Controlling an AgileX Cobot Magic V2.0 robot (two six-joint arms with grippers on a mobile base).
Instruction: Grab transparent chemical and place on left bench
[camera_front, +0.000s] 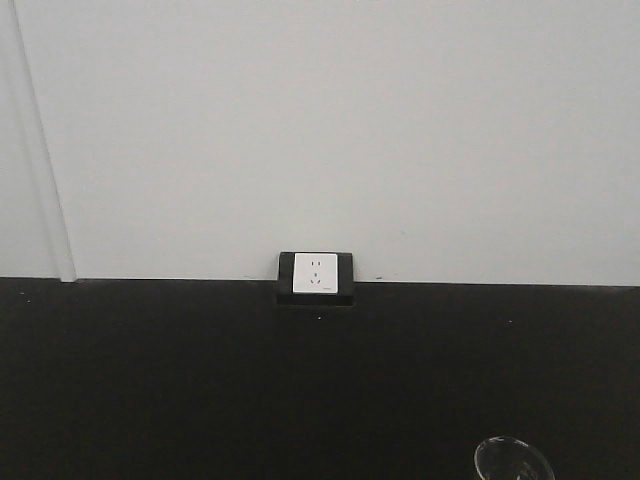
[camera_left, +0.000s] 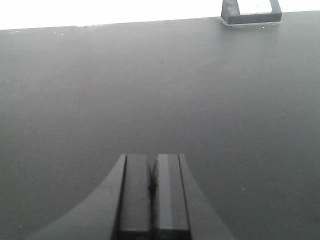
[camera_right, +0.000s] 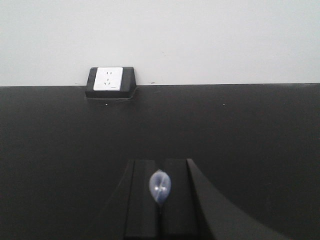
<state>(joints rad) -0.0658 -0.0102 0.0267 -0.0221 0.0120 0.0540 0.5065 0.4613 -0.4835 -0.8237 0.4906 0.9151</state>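
- Right fingers (camera_right: 142, 200): drawn in narrow and clamped on the clear pipette (camera_right: 160, 185). Its rounded bulb shows end-on, pale and faintly bluish. It sits in the seam between the two dark fingers and touches both.
- Pipette stem and tip: hidden behind the bulb and the fingers, so its tilt cannot be told. Nor can it be told whether the tip meets the surface below.
- Location of the pipette: in the right fingers, over the black bench (camera_right: 240, 140), well short of the back edge.
- Left fingers (camera_left: 136, 195): pressed together, with only a thin dark seam between them. They point across the bench towards the wall.
- Socket (camera_front: 315, 273): white face in a dark housing, standing at the back edge of the bench against the white wall (camera_front: 350, 120). It lies ahead and to the left in the right wrist view, and in the top right corner of the left wrist view.
- Glass rim (camera_front: 513, 460): a round clear rim at the lower right edge of the front view, cut off by the frame. The kind of vessel cannot be told.
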